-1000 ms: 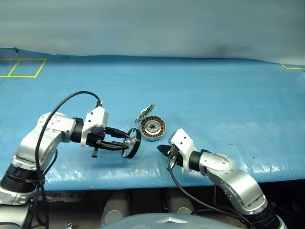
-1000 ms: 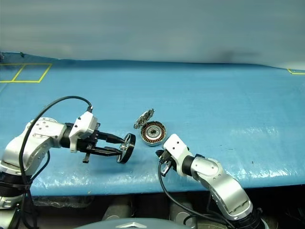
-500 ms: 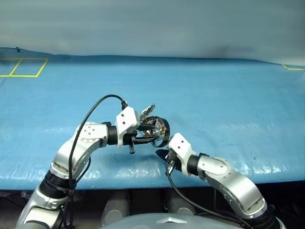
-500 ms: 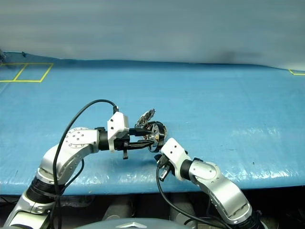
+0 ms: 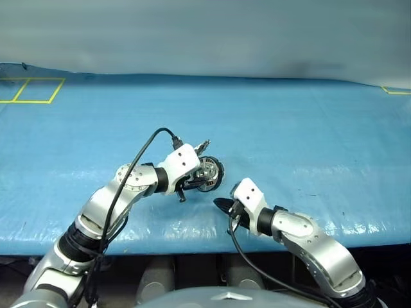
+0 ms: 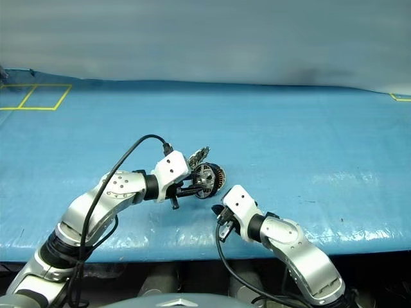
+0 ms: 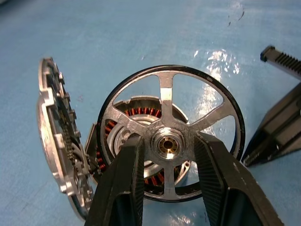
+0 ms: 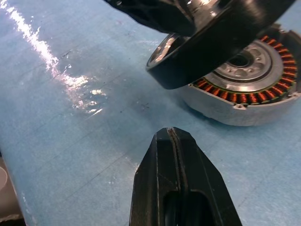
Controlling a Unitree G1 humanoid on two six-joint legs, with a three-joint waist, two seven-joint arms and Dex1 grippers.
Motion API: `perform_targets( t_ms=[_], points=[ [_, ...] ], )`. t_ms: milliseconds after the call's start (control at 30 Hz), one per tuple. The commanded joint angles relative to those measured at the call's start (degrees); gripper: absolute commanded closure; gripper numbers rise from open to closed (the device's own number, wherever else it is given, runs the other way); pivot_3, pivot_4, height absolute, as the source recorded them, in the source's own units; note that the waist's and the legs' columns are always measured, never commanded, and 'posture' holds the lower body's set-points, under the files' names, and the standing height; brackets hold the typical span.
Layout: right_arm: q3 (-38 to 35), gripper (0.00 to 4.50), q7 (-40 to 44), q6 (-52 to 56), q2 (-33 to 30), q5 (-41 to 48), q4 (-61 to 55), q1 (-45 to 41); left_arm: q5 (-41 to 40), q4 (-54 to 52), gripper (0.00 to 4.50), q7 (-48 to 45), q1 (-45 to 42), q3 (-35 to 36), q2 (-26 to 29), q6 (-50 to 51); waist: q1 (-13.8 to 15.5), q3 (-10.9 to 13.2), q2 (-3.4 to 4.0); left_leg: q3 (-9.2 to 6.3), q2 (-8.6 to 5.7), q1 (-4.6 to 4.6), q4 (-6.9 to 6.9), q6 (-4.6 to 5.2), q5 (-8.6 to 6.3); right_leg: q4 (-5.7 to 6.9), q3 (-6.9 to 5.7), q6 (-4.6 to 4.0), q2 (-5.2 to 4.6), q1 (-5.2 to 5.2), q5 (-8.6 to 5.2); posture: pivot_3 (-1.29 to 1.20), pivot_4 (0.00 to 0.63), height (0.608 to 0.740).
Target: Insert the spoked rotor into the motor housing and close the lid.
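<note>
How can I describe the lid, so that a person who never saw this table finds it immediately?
Look at the blue table, near its front edge, where the two robot arms meet at the round motor housing with copper windings. The lid stands open on edge, joined to the housing's rim. Unlike the shiny spoked rotor held in the left gripper, it is grey with a jagged, toothed edge.

No readable text, label, brand or number anywhere. Only markings: yellow line squares on the blue cover (image 5: 270,122) at about 10 o'clock (image 5: 31,90), and a yellow corner mark at about 2 o'clock (image 5: 393,90).
</note>
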Motion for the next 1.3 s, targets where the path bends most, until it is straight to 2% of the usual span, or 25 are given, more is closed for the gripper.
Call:
perform_targets(
  t_ms=[33,200,333,500,700,967,1300],
  points=[
    [-2.2,4.50,3.7,-5.9,-1.2,1.1,2.7,2.1,0.3,-2.6,3.20,0.7,-1.6,0.0,0.0,1.1,0.0,0.0,0.00,0.01,0.00,0.00,0.00,0.00,0.00,-0.04,0.00,0.01,0.00,0.01,0.00,0.00,0.150,0.740],
    [-6.3,4.50,7.0,-11.6,1.9,5.6,8.7,4.4,0.0,-2.9,3.20,1.6,-3.6,0.4,-1.0,3.1,0.1,0.0,-0.01,0.01,0.00,-0.02,-0.05,0.03,-0.02,-0.14,0.00,0.03,0.00,0.02,0.02,0.00,0.150,0.740],
    [-8.7,4.50,6.0,-23.5,6.4,3.3,15.5,5.6,-0.5,-3.0,3.20,2.7,-5.0,0.8,-2.4,5.5,0.1,0.0,0.00,0.03,0.00,-0.02,-0.06,0.03,-0.02,-0.16,0.02,0.03,0.00,0.03,0.02,0.00,0.150,0.740],
    [-9.4,4.50,7.5,-27.9,8.0,3.9,20.3,5.7,0.1,-2.7,3.20,4.8,-6.6,0.3,-4.1,8.2,0.2,0.0,0.02,0.02,-0.01,-0.05,-0.11,0.04,-0.02,-0.22,0.02,0.06,-0.01,0.02,0.04,0.00,0.150,0.740],
    [-11.8,4.50,11.0,-31.7,10.4,7.8,25.0,4.6,0.3,-2.3,3.20,7.0,-7.8,-0.9,-5.7,10.9,0.2,0.0,0.03,0.02,-0.01,-0.03,-0.12,0.04,-0.02,-0.22,0.02,0.07,-0.01,0.03,0.05,0.00,0.150,0.740],
    [-10.6,4.50,11.6,-33.2,10.3,5.5,26.8,3.8,0.3,-1.4,3.20,9.1,-10.0,-4.0,-7.1,16.7,0.3,0.0,0.05,0.03,-0.02,-0.03,-0.12,0.04,-0.02,-0.22,0.04,0.08,-0.01,0.03,0.06,0.00,0.150,0.740],
    [-10.2,4.50,11.2,-32.6,10.3,5.3,26.3,4.1,0.9,0.7,3.20,12.0,-11.4,-4.6,-8.3,19.9,0.3,0.0,0.05,0.04,-0.03,-0.03,-0.12,0.04,-0.02,-0.23,0.06,0.10,-0.01,0.03,0.07,0.00,0.150,0.740]
  ],
)
